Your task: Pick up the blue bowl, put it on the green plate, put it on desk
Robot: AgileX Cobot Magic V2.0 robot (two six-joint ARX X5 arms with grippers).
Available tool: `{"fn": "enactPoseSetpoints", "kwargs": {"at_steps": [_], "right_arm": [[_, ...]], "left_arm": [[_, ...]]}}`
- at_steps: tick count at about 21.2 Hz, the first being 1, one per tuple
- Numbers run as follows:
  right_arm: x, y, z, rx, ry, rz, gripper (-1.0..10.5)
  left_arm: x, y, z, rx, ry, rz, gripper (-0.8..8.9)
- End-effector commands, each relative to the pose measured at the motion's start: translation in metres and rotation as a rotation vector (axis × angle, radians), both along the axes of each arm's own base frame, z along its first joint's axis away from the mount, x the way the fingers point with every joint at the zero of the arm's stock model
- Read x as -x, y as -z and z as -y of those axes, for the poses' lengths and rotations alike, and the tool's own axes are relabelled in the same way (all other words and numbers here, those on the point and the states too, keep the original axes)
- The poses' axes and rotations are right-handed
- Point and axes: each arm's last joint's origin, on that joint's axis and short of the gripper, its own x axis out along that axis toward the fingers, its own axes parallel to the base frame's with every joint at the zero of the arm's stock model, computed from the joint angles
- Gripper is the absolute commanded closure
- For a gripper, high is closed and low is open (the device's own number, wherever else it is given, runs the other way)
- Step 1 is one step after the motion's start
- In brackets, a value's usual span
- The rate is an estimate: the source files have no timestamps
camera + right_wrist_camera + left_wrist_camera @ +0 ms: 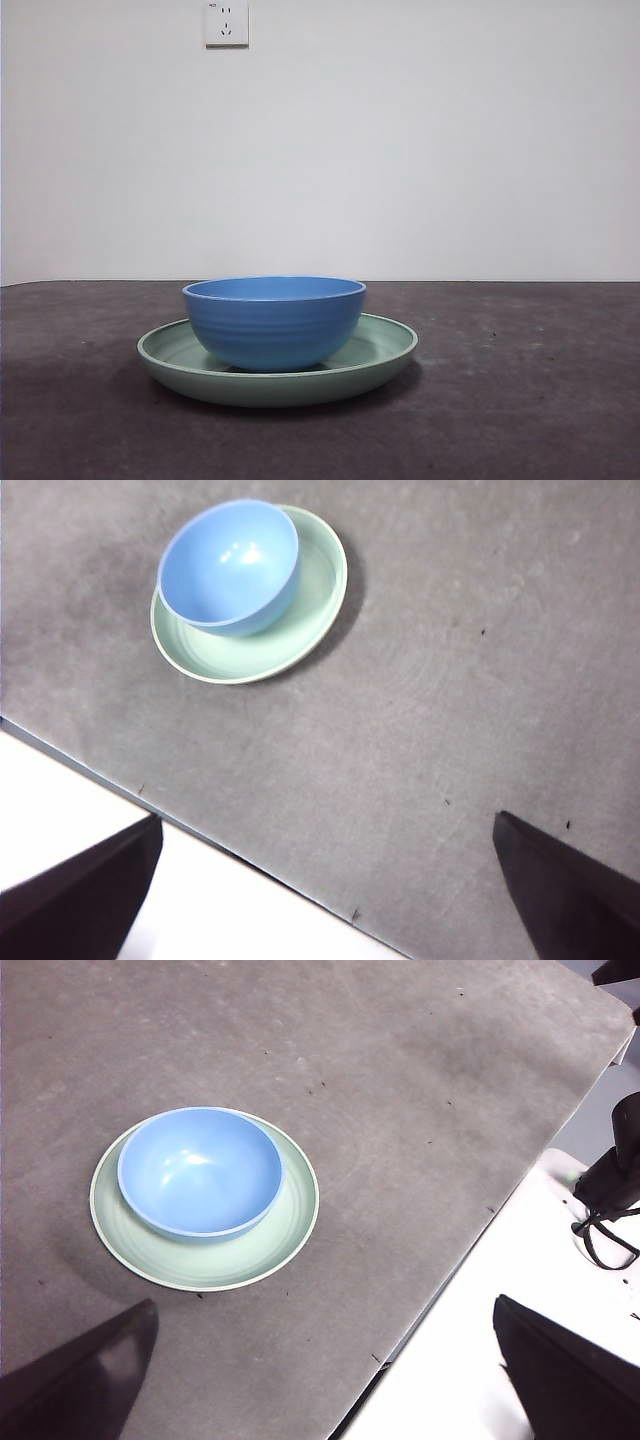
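The blue bowl (274,320) stands upright and empty inside the green plate (385,345), a little off the plate's centre. The plate rests flat on the dark grey-brown desk (520,380). The bowl (198,1170) and plate (285,1225) show in the left wrist view, and the bowl (230,562) and plate (300,630) in the right wrist view. Both grippers are high above the desk, far from the stack. The left gripper (325,1380) is open and empty. The right gripper (325,900) is open and empty. Neither arm shows in the front view.
A white wall with a socket (226,22) stands behind the desk. The desk's edge (440,1290) borders a white surface (470,1360) with black cabling (605,1220). The right wrist view shows the same edge (200,835).
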Motion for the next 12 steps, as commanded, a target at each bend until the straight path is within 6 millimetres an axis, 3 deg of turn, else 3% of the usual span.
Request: {"fn": "enactPoseSetpoints", "kwargs": {"at_steps": [1, 5, 7, 8, 9, 10, 11, 12], "right_arm": [[0.0025, -0.0056, 0.0007, -0.007, -0.012, 0.034, 3.9], [0.0027, -0.0057, 0.0008, -0.008, -0.012, 0.036, 3.9], [0.0027, -0.0056, 0.0008, -0.009, -0.011, 0.034, 4.8], [0.0028, -0.0056, 0.0008, -0.010, -0.010, 0.033, 6.6], [0.0027, -0.0056, 0.0008, -0.010, -0.009, 0.033, 8.6], [0.0028, -0.0057, 0.0008, -0.011, -0.010, 0.035, 9.6], [0.0026, -0.0059, 0.0007, -0.012, -0.010, 0.037, 9.1], [0.0026, -0.0060, 0.0007, -0.013, -0.011, 0.038, 9.1]], "left_arm": [[0.0003, -0.0046, 0.0005, 0.016, 0.007, 0.014, 2.51], [0.0003, -0.0045, 0.0005, 0.016, 0.007, 0.013, 2.53], [0.0003, -0.0045, 0.0005, 0.016, 0.007, 0.013, 2.97], [0.0004, -0.0044, 0.0005, 0.015, 0.007, 0.012, 4.11], [0.0004, -0.0044, 0.0005, 0.015, 0.007, 0.012, 5.93], [0.0003, -0.0044, 0.0005, 0.015, 0.008, 0.013, 7.55], [0.0003, -0.0046, 0.0005, 0.017, 0.006, 0.013, 7.98], [0.0003, -0.0046, 0.0006, 0.018, 0.006, 0.012, 7.77]]}}
